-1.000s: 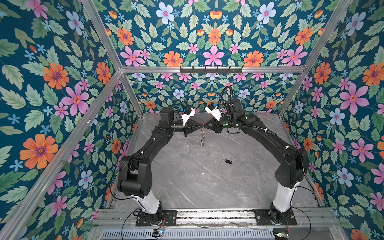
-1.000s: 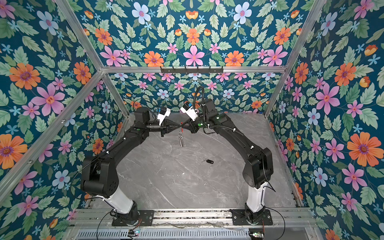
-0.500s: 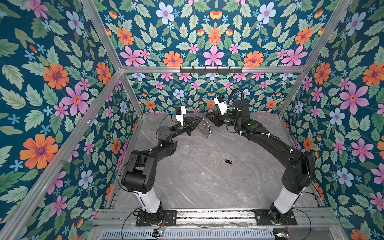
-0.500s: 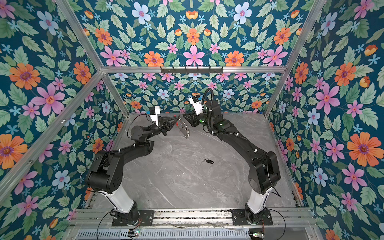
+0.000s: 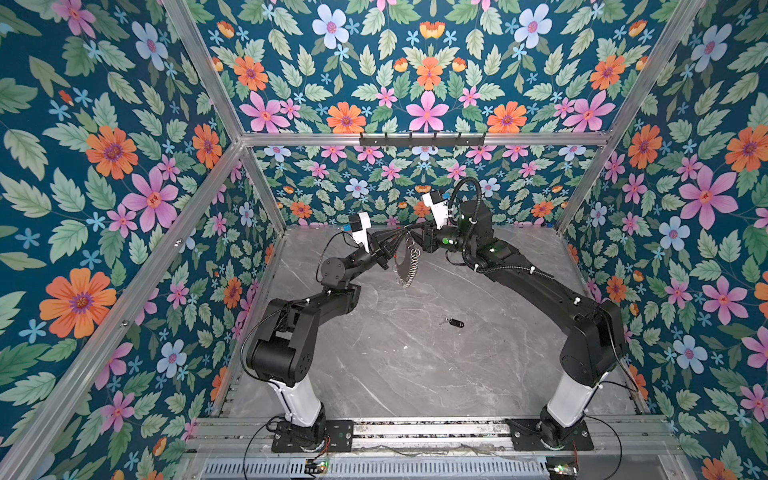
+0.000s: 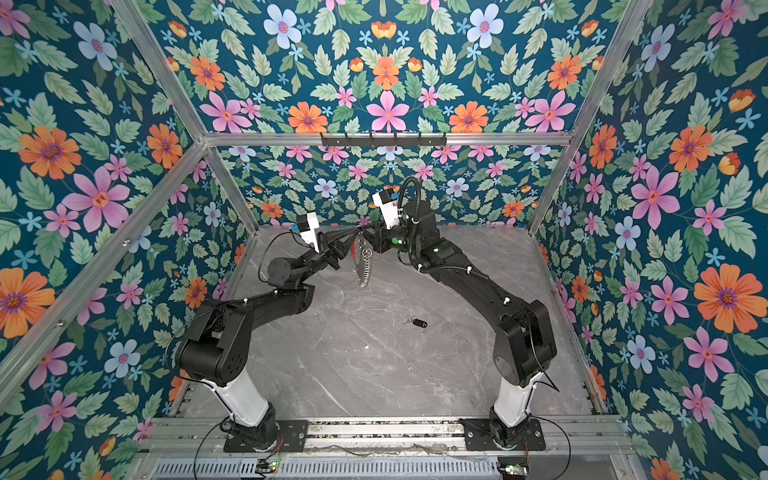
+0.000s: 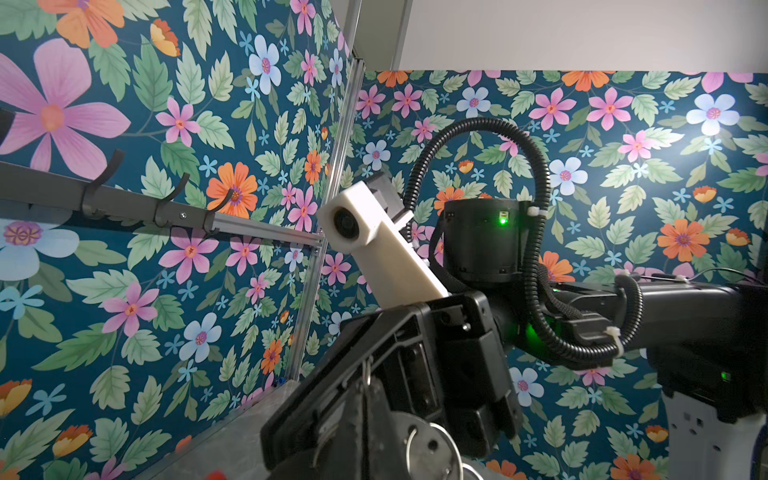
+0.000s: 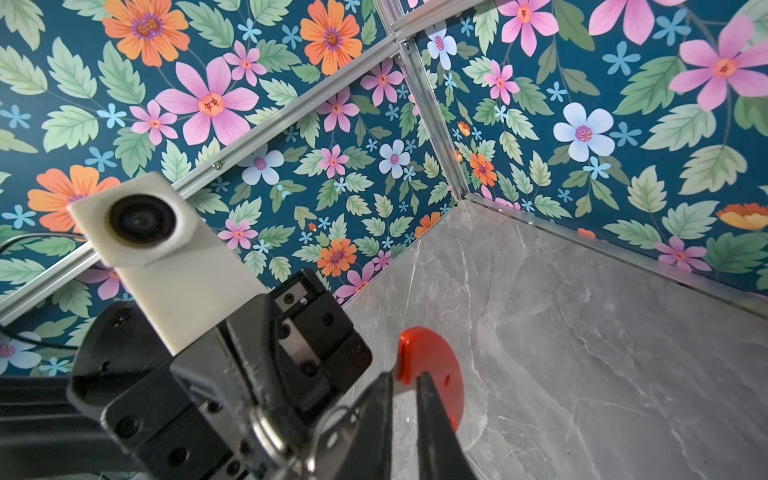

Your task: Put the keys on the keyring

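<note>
Both top views are bright, with even, diffuse light. The tabletop is evenly lit, with only faint soft shadows on it beneath the arms, and both are sharp edge to edge.

Left wrist view: pale glare patch on the wall high above the tabletop; close foreground dark, detail lost.

Right wrist view: the white camera housing above the tabletop is soft and out of focus.

Teal floral walls with aluminium bars and a black hook rail enclose a grey marble floor.

Small black key tag flat on tabletop, loop-fringed grey keyring raised edge-on, well apart.
</note>
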`<action>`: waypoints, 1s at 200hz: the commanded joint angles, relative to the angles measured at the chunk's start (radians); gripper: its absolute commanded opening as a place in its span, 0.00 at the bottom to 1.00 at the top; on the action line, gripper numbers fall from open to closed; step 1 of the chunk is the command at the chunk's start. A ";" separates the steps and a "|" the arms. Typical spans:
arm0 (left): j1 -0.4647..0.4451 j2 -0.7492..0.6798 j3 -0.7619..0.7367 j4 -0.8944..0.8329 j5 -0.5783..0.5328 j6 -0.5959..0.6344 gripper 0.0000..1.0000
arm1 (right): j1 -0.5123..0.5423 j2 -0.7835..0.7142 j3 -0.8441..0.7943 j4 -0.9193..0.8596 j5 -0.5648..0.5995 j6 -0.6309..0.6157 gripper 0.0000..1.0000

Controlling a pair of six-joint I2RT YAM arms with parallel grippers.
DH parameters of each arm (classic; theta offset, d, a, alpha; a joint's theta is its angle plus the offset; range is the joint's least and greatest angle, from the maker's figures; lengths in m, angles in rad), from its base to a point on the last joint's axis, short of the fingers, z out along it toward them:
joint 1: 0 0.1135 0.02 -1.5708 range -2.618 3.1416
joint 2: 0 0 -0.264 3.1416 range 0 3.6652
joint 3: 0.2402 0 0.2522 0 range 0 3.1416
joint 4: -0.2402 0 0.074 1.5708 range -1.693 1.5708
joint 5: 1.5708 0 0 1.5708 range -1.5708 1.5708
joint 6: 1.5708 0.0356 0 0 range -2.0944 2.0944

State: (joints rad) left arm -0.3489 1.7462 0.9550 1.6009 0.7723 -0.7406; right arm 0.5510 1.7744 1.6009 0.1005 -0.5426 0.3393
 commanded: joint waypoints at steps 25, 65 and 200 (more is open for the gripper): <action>-0.016 0.014 0.014 0.071 -0.077 -0.008 0.00 | -0.018 -0.041 -0.027 0.028 0.081 0.013 0.21; -0.018 0.019 0.026 0.071 -0.079 -0.038 0.00 | -0.085 -0.070 -0.048 0.062 0.004 0.079 0.22; -0.019 0.062 0.091 0.072 -0.095 -0.176 0.00 | -0.105 -0.018 -0.085 0.463 -0.347 0.315 0.15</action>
State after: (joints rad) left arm -0.3683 1.8080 1.0336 1.5997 0.6849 -0.8871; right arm 0.4450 1.7481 1.5074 0.4980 -0.8623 0.6113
